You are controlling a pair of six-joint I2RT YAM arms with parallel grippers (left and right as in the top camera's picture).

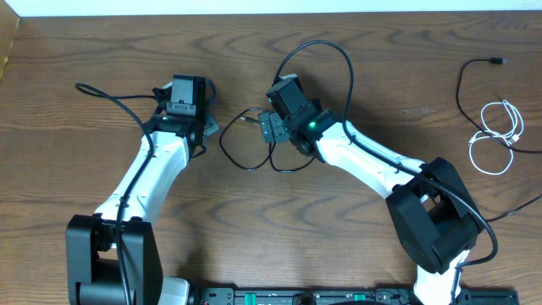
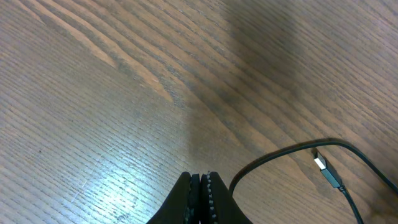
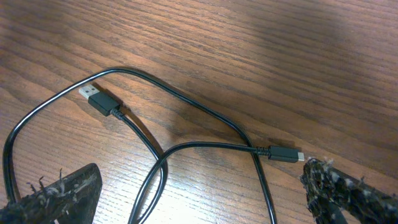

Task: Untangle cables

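The right fingers (image 3: 68,190) stand wide apart over the crossed black cable (image 3: 186,102), probably to pick a strand, while the left fingers (image 2: 189,199), pressed together and empty, hover alongside.

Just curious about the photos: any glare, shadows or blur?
Left wrist: pale glare on the table beside the shut left gripper, and a broad shadow upper right. Right wrist: the cable is sharp, with a soft shadow along the top. Overhead: even light, no glare.
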